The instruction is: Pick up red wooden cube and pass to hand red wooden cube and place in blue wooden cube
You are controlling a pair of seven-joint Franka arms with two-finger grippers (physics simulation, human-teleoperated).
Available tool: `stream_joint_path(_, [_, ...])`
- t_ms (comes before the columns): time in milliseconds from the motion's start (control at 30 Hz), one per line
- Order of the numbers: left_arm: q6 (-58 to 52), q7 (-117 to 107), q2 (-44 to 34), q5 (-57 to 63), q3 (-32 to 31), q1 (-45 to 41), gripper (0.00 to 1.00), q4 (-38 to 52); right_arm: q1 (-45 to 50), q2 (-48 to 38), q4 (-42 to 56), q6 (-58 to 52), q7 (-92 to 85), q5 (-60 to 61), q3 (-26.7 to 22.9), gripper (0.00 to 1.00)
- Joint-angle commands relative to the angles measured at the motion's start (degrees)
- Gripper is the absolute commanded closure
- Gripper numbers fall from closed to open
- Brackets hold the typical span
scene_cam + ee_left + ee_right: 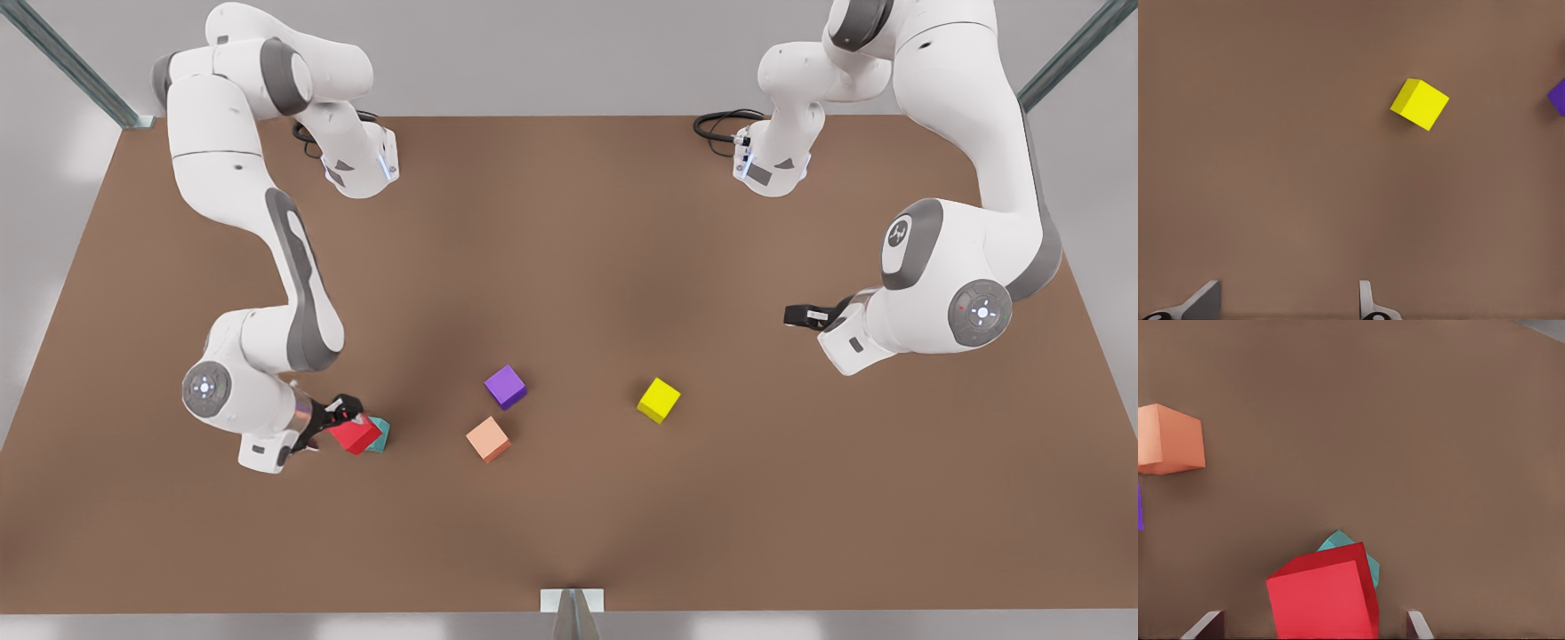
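Observation:
The red wooden cube (356, 436) (1321, 600) rests tilted on the teal blue wooden cube (382, 435) (1341, 541), hiding most of it, near the table's front at the front view's left. My right gripper (342, 416) (1315, 627) stands open around the red cube, its fingertips (1208, 623) apart from the cube's sides. My left gripper (793, 316) (1285, 303) waits open and empty at the front view's right, well above the table.
A purple cube (505, 387) (1558, 97), a salmon-orange cube (488, 439) (1170, 440) and a yellow cube (659, 400) (1419, 103) lie apart in the middle of the brown table (569, 249). A post (571, 613) stands at the front edge.

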Motion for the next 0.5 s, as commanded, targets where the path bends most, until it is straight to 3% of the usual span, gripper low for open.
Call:
stream_joint_path(0, [-0.11,-0.72,-0.07,0.03,-0.02,0.00,0.00,0.02,-0.04,-1.60,2.07,-13.72,6.75,-0.02,-0.82,0.00])
stream_joint_path(133, [-0.11,-0.72,-0.07,0.03,-0.02,0.00,0.00,0.02,0.31,-1.78,11.13,-33.60,38.47,-1.86,-7.14,0.00])
stream_joint_path(200, [-0.02,-0.72,-0.07,0.12,-0.02,-0.09,0.00,0.02,1.63,-3.62,16.23,-42.04,44.04,-7.84,-7.15,0.00])
stream_joint_path(267, [-0.02,-0.72,-0.07,0.12,-0.02,-0.09,0.00,0.02,-1.62,-11.36,15.09,-42.22,43.07,-8.90,-5.40,0.00])
stream_joint_path(333, [-0.02,-0.72,-0.07,0.12,-0.02,-0.09,0.00,0.02,-3.82,-20.32,7.19,-41.60,41.67,-8.81,-2.14,0.00])
stream_joint_path(467, [-0.02,-0.72,-0.07,0.12,-0.02,-0.09,0.00,0.02,-3.91,-25.42,2.43,-39.14,41.22,-8.46,-2.14,0.00])
